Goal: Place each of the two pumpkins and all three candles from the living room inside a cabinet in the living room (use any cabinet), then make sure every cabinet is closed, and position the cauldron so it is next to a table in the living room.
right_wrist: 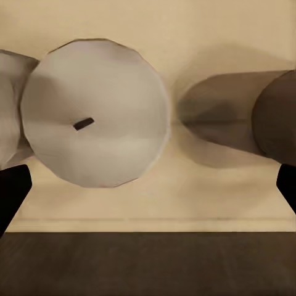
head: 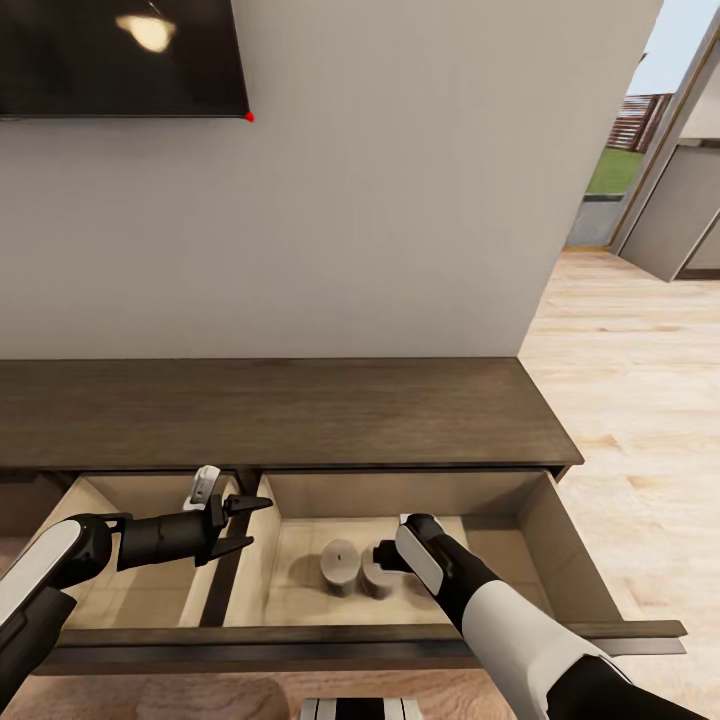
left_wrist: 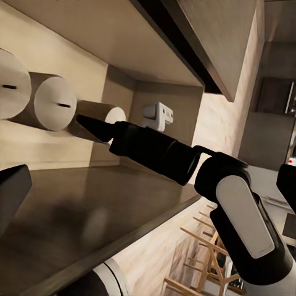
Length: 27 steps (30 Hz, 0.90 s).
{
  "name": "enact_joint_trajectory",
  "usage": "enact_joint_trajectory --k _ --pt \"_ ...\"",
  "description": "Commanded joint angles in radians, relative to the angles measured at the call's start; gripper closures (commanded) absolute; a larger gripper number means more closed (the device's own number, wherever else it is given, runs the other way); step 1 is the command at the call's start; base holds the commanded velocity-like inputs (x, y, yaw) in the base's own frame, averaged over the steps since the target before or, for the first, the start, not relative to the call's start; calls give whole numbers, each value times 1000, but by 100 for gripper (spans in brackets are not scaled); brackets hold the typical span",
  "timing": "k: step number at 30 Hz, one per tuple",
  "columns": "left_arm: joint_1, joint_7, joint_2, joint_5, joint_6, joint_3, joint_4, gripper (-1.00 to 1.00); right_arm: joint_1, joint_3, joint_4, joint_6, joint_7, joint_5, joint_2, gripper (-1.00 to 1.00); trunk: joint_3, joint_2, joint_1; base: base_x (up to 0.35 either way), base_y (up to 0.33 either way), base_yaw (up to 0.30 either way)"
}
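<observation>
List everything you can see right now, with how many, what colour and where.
candles: three in the left wrist view, cream-grey, standing in the right-hand open drawer
cabinet: one, dark brown, against the wall, two drawers pulled out with beige insides
screen: one, black, on the wall above
wall: grey-beige, behind the cabinet
floor: light wood, to the right
left gripper: black, open, over the divider between the drawers
right gripper: black, open, beside the candles in the right drawer
</observation>
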Motion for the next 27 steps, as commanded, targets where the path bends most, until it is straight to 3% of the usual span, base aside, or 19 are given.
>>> enact_joint_trajectory --k 1,4,27 --pt "-1 9 1 11 0 0 -1 -100 -1 4 -1 2 -9 -8 0 -100 -1 0 0 0 0 0" --pt "-1 9 1 11 0 0 -1 -100 -1 8 -1 2 -9 -9 0 -100 -1 0 0 0 0 0" --pt "-1 11 2 11 -1 -1 2 -100 -1 9 -5 0 -7 -11 0 -100 88 5 -11 0 0 0"
